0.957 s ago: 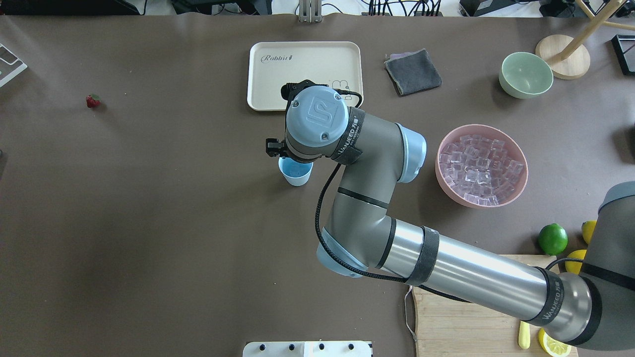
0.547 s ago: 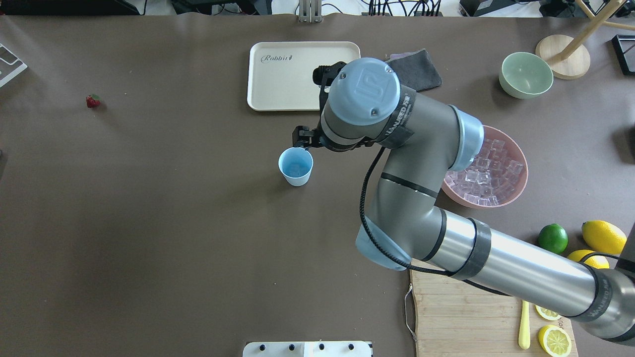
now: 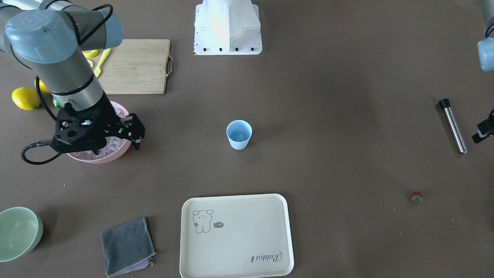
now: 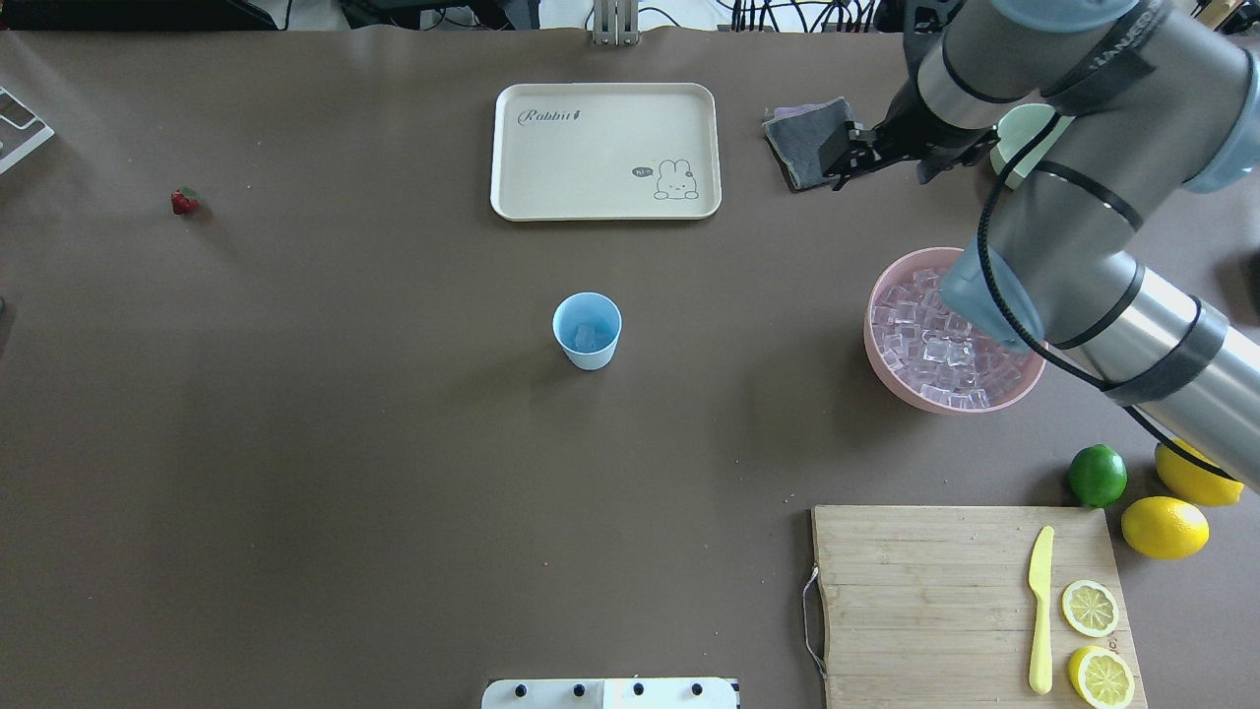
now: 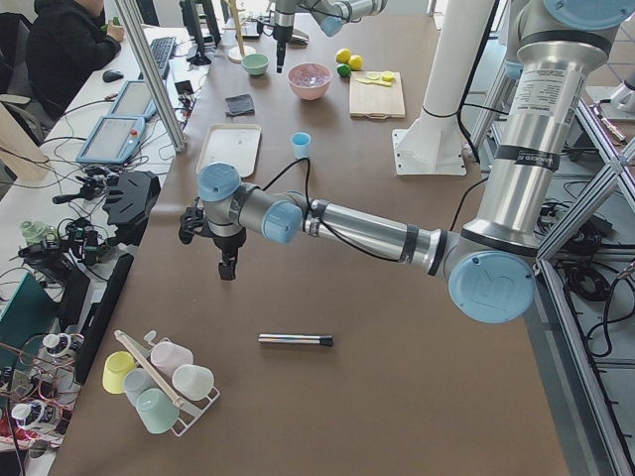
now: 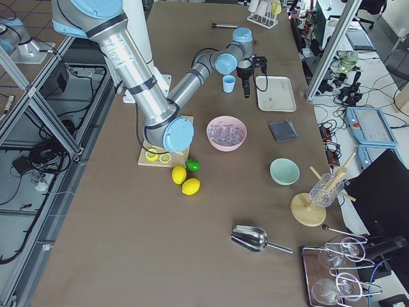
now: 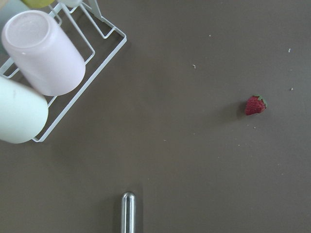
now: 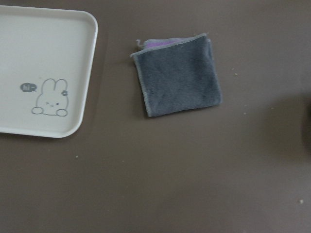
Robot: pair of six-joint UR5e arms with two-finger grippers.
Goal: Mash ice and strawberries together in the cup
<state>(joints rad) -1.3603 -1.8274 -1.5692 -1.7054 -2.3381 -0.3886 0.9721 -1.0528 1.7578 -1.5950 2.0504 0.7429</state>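
Observation:
The pale-blue cup point(image 4: 587, 331) stands upright mid-table, also in the front view point(image 3: 239, 134), with one clear ice cube point(image 4: 589, 337) inside. Many ice cubes point(image 4: 940, 340) fill the pink bowl point(image 4: 911, 394). The strawberry point(image 4: 184, 201) lies alone far on the left side, and shows in the left wrist view point(image 7: 255, 105). My right gripper point(image 4: 845, 158) hangs open and empty above the grey cloth point(image 4: 802, 138), beyond the pink bowl. My left gripper point(image 3: 482, 135) is only partly seen at the front view's edge, near a steel rod point(image 3: 452, 125). It is empty, but I cannot tell whether it is open or closed.
A cream tray point(image 4: 605, 150) lies behind the cup. A pale-green bowl point(image 3: 17, 231), a lime point(image 4: 1097, 475), lemons point(image 4: 1165, 527) and a cutting board point(image 4: 935, 601) with a knife sit on the right side. A rack of cups point(image 7: 48, 63) stands near the left gripper.
My right arm has swung away from above the cup, to the right and back, to over the grey cloth. The cup now stands uncovered with an ice cube in it.

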